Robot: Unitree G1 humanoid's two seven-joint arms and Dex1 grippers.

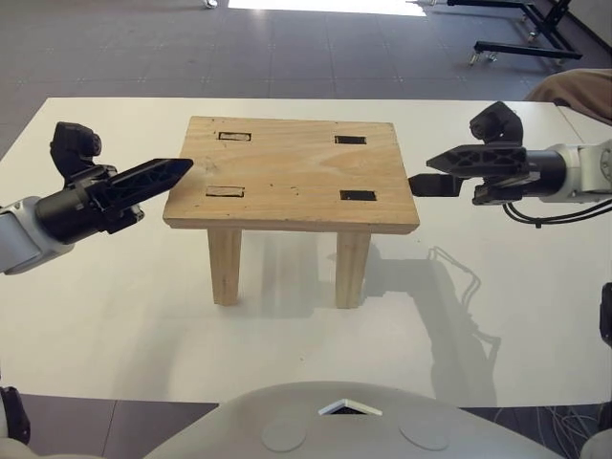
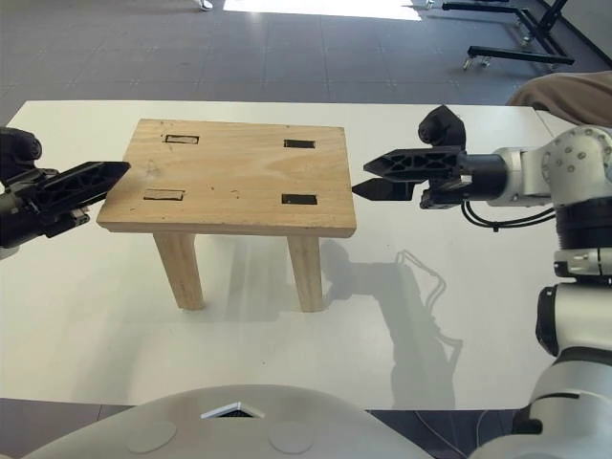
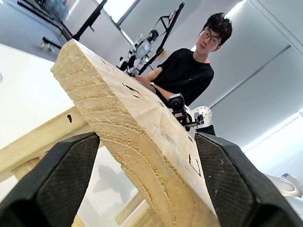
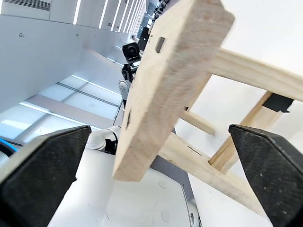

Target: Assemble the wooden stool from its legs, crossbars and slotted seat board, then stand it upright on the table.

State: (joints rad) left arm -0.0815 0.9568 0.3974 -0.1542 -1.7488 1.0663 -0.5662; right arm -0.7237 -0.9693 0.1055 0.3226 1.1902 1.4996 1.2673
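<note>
A: How far along is the robot?

B: By the look of it, nearly finished. The stool (image 1: 292,215) stands upright on its legs (image 1: 226,266) in the centre of the frame, on the white table (image 1: 115,316). The slotted seat board (image 1: 287,153) is on top and a crossbar (image 4: 196,122) is fitted beneath.

A: And the grippers?

B: The left gripper (image 1: 180,169) sits at the seat's left edge, the right gripper (image 1: 419,184) just beside its right edge. Both have their jaws spread wide, the board's edge between the fingers, gripping nothing.

A: So what remains?

B: Probably only drawing the arms away. Whether every joint is fully seated can't be told.
</note>
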